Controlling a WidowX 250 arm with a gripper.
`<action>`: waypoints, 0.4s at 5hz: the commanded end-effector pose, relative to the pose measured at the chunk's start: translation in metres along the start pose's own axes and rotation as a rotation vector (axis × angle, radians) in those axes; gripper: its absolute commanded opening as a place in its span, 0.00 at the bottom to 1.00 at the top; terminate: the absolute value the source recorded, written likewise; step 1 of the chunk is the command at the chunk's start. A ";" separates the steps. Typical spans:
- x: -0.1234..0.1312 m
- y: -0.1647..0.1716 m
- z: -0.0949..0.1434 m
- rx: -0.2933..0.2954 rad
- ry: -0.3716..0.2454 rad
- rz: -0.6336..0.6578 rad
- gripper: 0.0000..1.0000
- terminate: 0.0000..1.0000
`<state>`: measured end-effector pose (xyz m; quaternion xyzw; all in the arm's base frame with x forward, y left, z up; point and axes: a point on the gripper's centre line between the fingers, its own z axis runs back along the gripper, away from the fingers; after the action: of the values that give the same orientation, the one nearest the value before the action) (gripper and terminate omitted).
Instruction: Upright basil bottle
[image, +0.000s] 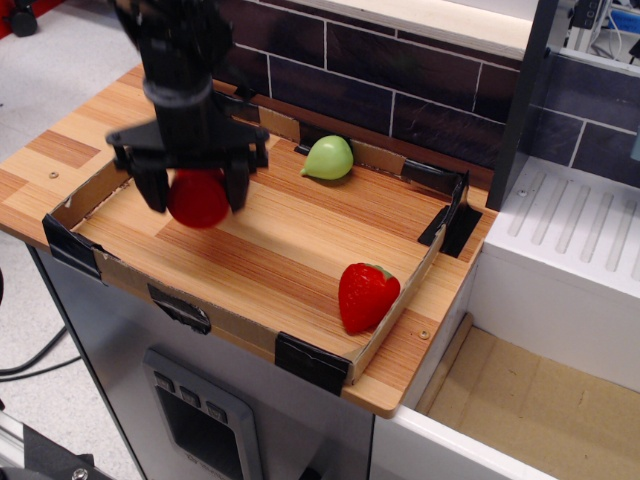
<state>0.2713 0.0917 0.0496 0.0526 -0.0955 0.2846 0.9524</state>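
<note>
The basil bottle (198, 198) shows only its big red cap, seen end-on between my gripper's fingers; its clear body and label are hidden behind the gripper. My gripper (196, 205) is shut on the bottle and holds it over the left part of the shallow cardboard tray (240, 325). The gripper and the bottle look blurred with motion. I cannot tell whether the bottle still touches the tray floor.
A pale green pear-shaped fruit (328, 158) lies at the tray's back edge. A red strawberry (366, 296) lies near the tray's front right corner. A dark brick wall (400, 80) stands behind. A white drain rack (570, 230) is at the right.
</note>
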 end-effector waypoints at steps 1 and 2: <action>0.026 0.009 0.063 0.057 -0.010 0.093 0.00 0.00; 0.036 0.013 0.073 0.052 -0.025 0.118 0.00 0.00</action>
<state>0.2739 0.1040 0.1054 0.0734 -0.0634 0.3395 0.9356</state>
